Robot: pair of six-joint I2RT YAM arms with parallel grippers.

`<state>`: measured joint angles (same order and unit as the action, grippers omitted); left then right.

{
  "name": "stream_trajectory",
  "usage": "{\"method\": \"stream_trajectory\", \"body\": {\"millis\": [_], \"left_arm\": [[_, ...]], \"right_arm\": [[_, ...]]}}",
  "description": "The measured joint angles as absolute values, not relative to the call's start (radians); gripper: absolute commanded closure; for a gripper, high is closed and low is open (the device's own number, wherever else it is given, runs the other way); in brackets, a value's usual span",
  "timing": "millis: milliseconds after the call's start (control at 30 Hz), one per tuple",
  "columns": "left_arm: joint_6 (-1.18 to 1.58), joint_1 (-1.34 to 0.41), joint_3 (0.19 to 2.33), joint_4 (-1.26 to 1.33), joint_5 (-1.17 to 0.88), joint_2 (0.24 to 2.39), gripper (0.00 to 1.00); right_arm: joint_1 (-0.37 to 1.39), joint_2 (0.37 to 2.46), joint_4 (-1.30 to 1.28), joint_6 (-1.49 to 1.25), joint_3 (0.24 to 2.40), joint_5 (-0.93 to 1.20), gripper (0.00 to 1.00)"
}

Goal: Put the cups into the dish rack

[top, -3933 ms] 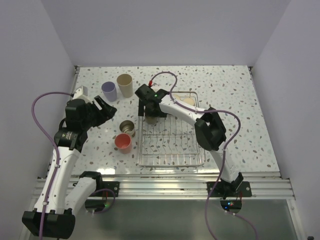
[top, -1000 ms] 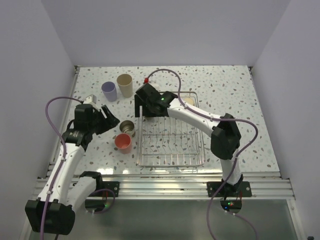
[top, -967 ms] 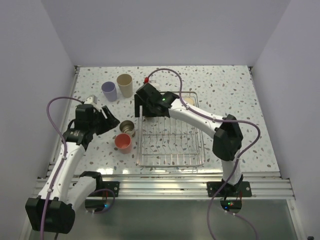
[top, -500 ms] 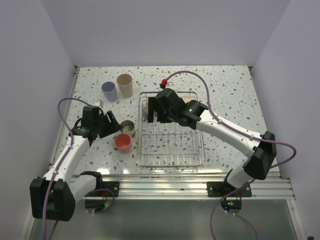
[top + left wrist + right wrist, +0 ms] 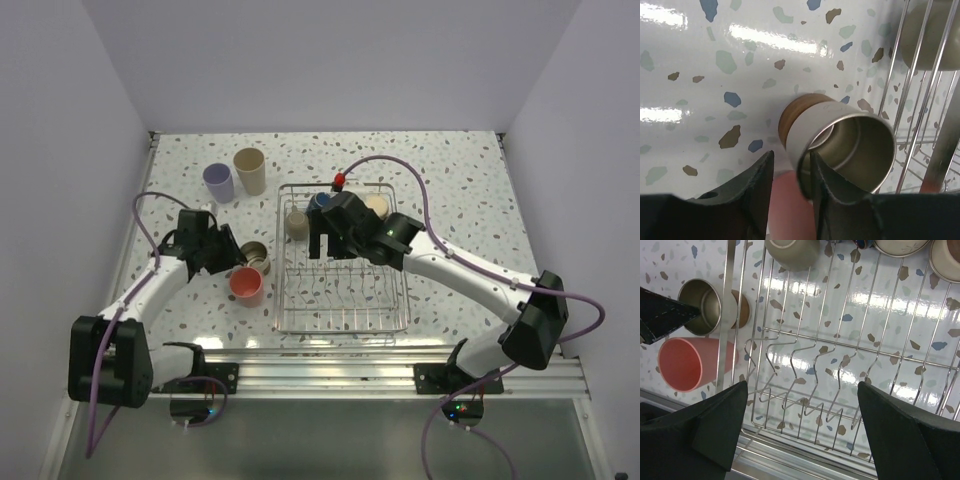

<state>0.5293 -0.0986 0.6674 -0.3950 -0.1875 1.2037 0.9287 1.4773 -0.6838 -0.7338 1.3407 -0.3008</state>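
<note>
Short steel cup with tan base [image 5: 840, 145], mouth up on the speckled surface [image 5: 180, 170] just left of the silver wire dish rack [image 5: 282, 300], is being straddled at its rim by the left gripper [image 5: 791, 162], jaws apart, not yet clamped; the right gripper [image 5: 801, 390] is being held with jaws wide, empty.

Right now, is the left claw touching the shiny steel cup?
Cannot tell. In the left wrist view the left gripper has its fingers straddling the near wall of the steel cup, very close, but neither a gap nor contact shows plainly.
</note>
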Motion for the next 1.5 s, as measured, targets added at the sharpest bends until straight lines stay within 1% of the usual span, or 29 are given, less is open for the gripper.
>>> {"method": "stream_trajectory", "body": {"millis": [67, 100, 133, 167, 333, 467, 567, 767, 900, 1000, 1100, 1133, 1333, 1500], "left_arm": [[0.525, -0.104, 0.68, -0.389, -0.19, 1.231, 0.78], [0.519, -0.107, 0.686, -0.385, -0.191, 1.243, 0.91], [0.51, -0.109, 0.693, -0.383, -0.189, 1.252, 0.97], [0.508, -0.11, 0.698, -0.382, -0.189, 1.259, 1.0], [0.496, -0.115, 0.739, -0.406, -0.172, 1.268, 1.0], [0.494, -0.113, 0.828, -0.447, -0.149, 1.264, 1.0], [0.497, -0.103, 0.915, -0.471, -0.152, 1.248, 1.0], [0.524, -0.076, 1.118, -0.494, -0.212, 1.234, 1.0], [0.612, -0.049, 1.151, -0.422, -0.371, 1.194, 1.0], [0.734, -0.039, 1.102, -0.274, -0.509, 1.164, 1.0], [0.911, -0.039, 0.976, -0.025, -0.626, 1.126, 1.0], [1.014, -0.039, 0.915, 0.087, -0.675, 1.118, 1.0], [1.276, -0.036, 0.828, 0.391, -0.739, 1.119, 1.0], [1.438, -0.036, 0.781, 0.595, -0.768, 1.115, 1.0]], "right_arm": [[0.929, 1.476, -0.684, -0.734, 1.335, -0.302, 0.05], [0.929, 1.475, -0.684, -0.734, 1.332, -0.303, 0.05], [0.929, 1.474, -0.684, -0.734, 1.329, -0.303, 0.05], [0.929, 1.472, -0.685, -0.734, 1.327, -0.304, 0.06], [0.929, 1.464, -0.684, -0.733, 1.327, -0.305, 0.06], [0.928, 1.465, -0.685, -0.724, 1.345, -0.293, 0.01], [0.921, 1.466, -0.65, -0.721, 1.377, -0.241, 0.02], [0.852, 1.464, -0.435, -0.778, 1.361, -0.009, 0.01], [0.762, 1.459, -0.188, -0.914, 1.278, 0.165, 0.02], [0.727, 1.464, -0.054, -1.007, 1.258, 0.248, 0.01], [0.728, 1.472, 0.068, -1.073, 1.259, 0.308, 0.01], [0.729, 1.478, 0.128, -1.105, 1.264, 0.335, 0.01], [0.729, 1.505, 0.31, -1.226, 1.264, 0.379, 0.02], [0.726, 1.516, 0.368, -1.266, 1.264, 0.39, 0.01]]}}
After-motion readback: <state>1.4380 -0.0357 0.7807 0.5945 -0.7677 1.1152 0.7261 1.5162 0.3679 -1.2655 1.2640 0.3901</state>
